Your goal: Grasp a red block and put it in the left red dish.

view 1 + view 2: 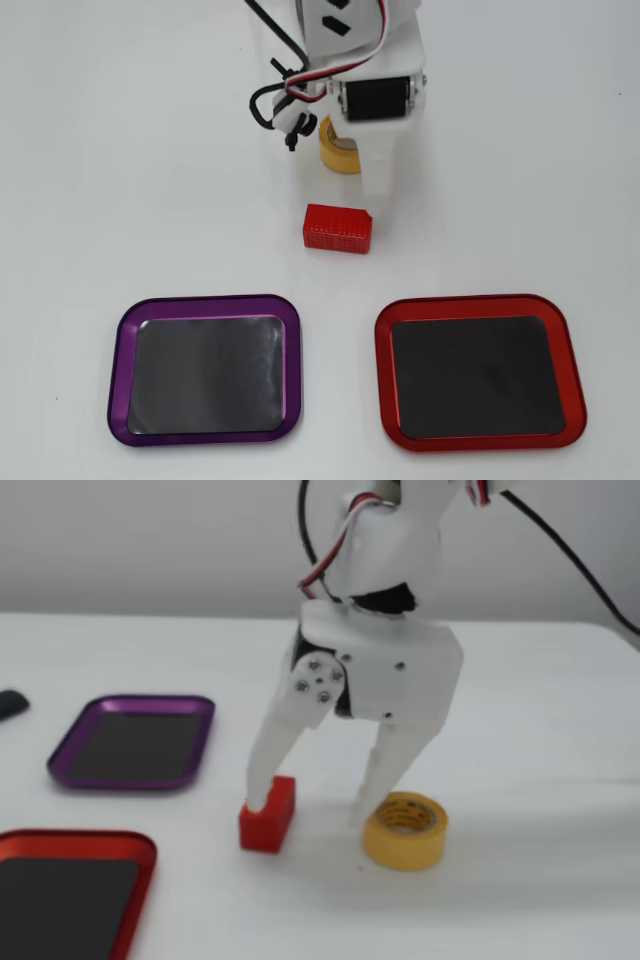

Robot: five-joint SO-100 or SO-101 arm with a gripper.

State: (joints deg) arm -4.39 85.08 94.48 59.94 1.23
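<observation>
1. One red block [267,814] is seen on the table between the yellow tape roll [405,830] and two dishes: left purple dish, right red dish [70,890].
2. The gripper [308,808] is lowered, jaws part open, one finger on the block.

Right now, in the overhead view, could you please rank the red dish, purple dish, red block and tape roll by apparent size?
1. Red dish and purple dish: alike, no clear winner.
2. Red block.
3. Tape roll: unsure, mostly hidden under the arm.
</observation>
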